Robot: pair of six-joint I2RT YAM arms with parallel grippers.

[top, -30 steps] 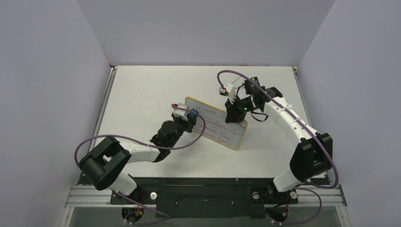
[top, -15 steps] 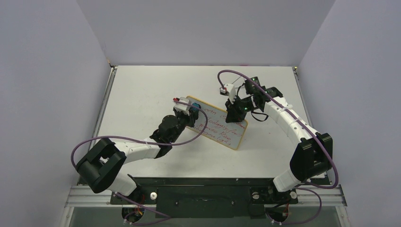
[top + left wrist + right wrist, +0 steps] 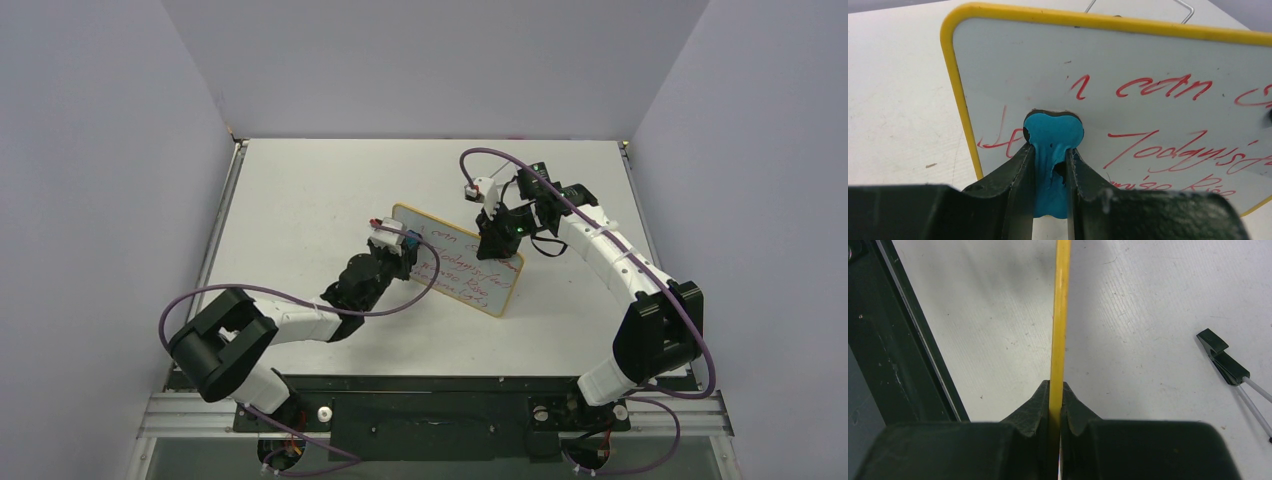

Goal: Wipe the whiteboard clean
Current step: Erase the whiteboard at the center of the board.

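One whiteboard (image 3: 462, 268), one eraser (image 3: 1053, 136)

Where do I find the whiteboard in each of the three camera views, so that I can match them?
Top view: the whiteboard stands in the middle of the table.
Left wrist: its written face fills the upper right, behind the blue eraser.
Right wrist: only its yellow edge, a vertical line at centre, held by the right gripper.
Shared landmark: the white table.
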